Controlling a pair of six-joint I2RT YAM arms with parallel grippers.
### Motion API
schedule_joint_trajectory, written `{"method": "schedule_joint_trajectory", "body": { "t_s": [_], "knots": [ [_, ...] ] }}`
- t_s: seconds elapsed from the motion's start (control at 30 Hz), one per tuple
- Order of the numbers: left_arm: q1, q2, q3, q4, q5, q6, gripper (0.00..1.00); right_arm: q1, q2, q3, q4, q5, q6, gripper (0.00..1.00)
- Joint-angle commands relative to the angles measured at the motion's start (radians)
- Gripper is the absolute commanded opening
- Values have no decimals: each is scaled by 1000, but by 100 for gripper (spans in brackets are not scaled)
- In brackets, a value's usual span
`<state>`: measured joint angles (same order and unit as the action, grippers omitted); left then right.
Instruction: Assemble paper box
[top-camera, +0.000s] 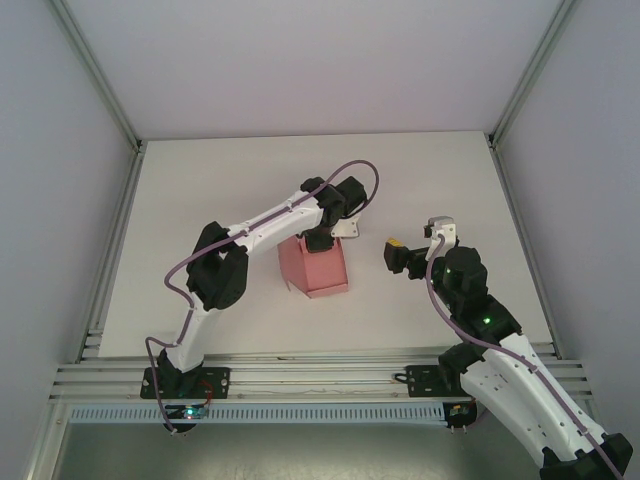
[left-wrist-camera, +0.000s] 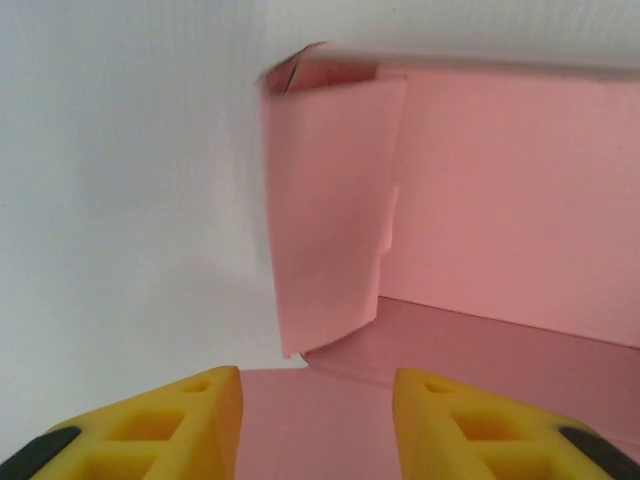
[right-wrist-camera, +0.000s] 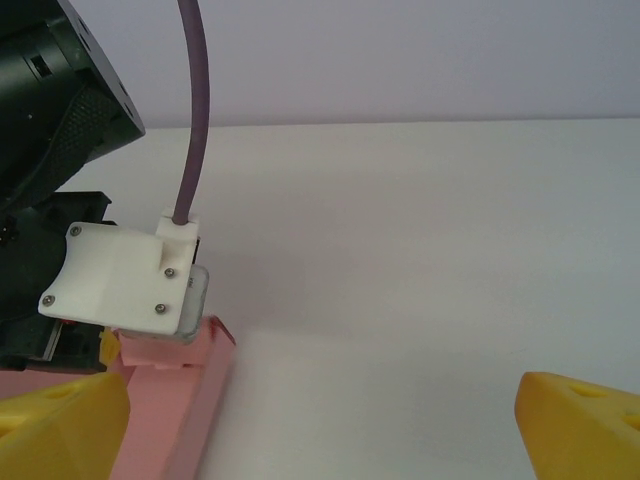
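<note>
**Paper box (top-camera: 318, 272) under the released left claw (left-wrist-camera: 318, 425), about midway between the bench's (top-camera: 200, 190) left and right edges**

The box is seen a little closer to the near edge than to the far one. The left claw is poised over its far side, yellow fingers parted, with nothing pinched between them and pink card seen in the gap. The right claw (top-camera: 397, 255) is held just beside the box, toward the right edge. It is spread wide, empty and not touching the box. Between that claw and the box, the left arm's white camera mount (right-wrist-camera: 115, 275) and purple cable (right-wrist-camera: 192, 100) are interposed. The box is partly folded, its open side turned up toward the left claw, with a side flap (left-wrist-camera: 325, 210) raised inside against the back wall. Its long axis cannot be told.
</note>
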<state>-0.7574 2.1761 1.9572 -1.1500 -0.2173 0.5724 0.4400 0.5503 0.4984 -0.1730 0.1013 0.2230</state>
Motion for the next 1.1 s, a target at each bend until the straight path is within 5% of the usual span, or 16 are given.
{"method": "schedule_joint_trajectory", "body": {
  "t_s": [0.0,0.7,1.07],
  "knots": [
    [7,8,25,-44,13,18,44,-10,-9,15,-11,12,16,98],
    [82,193,256,-116,218,115,46,-21,11,12,-1,-14,3,98],
    [95,279,272,-103,208,168,33,-33,27,12,-3,-6,-2,98]
  ]
}}
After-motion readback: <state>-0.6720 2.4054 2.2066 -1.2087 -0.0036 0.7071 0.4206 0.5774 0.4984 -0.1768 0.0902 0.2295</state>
